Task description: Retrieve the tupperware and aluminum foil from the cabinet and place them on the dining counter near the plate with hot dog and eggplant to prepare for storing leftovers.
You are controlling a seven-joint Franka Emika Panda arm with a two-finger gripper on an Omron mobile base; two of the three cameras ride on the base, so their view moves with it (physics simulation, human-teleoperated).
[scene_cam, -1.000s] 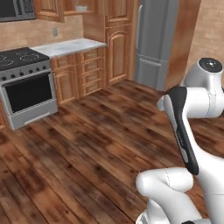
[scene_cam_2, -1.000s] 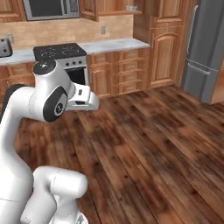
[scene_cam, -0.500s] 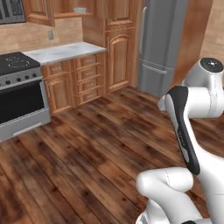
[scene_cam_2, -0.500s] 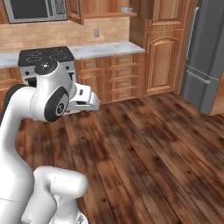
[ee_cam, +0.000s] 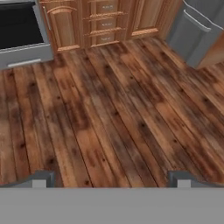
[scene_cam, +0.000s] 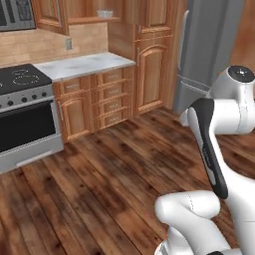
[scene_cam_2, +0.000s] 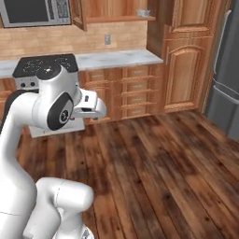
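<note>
My gripper [ee_cam: 109, 177] hangs over bare plank floor [ee_cam: 109, 109], jaws spread wide and empty, since nothing is within reach yet. Beyond, at eleven o'clock, the cabinet [scene_cam: 89, 10] stands open; the tupperware [scene_cam: 105, 13] sits on its shelf, well apart. I cannot make out the foil.

The base has driven and turned, so both base views have slid sideways: the stove [scene_cam: 22, 107] now sits nearer the left edge, and the open cabinet [scene_cam_2: 119, 10] shelf with the tupperware [scene_cam_2: 143, 12] is still in sight.
</note>
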